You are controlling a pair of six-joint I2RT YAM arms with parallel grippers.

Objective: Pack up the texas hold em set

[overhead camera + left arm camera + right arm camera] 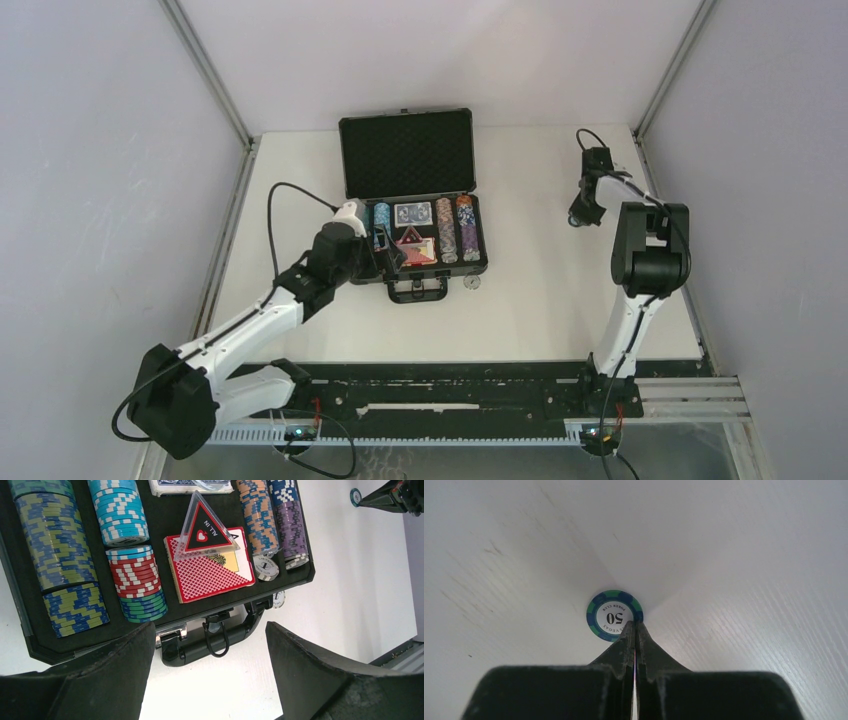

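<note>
On the white table (560, 300), far centre, the black briefcase (405, 155) stands open, foam lid upright, tray toward me. Rows of chips (55, 545) fill the tray's slots. The blue deck (190, 485) lies at the far end of the middle bay and the red deck (210, 577) at the near end, slightly askew, with the clear triangular button (205, 527) lying on its far edge. One white chip (265, 566) leans crooked at the foot of the orange row, not seated. Another stray chip (470, 282) lies on the table just beside the case's front right corner. Well apart from all that, out on the right side of the table, a blue-and-green 50 chip (613, 615) lies flat. Step in hand, as I judge it: gathering strays before the lid can close, this 50 chip first. My right jaws are clenched tight, tips pressed together with no gap, meeting at the chip's near rim; touching it or just above it, I cannot tell. Nothing looks caught between them. Next move likely calls for parting the tips and setting one on either side of the rim, or tipping the chip up to get an edge. My left jaws hang wide open over the case's handle (210, 645), holding nothing, touching nothing.
</note>
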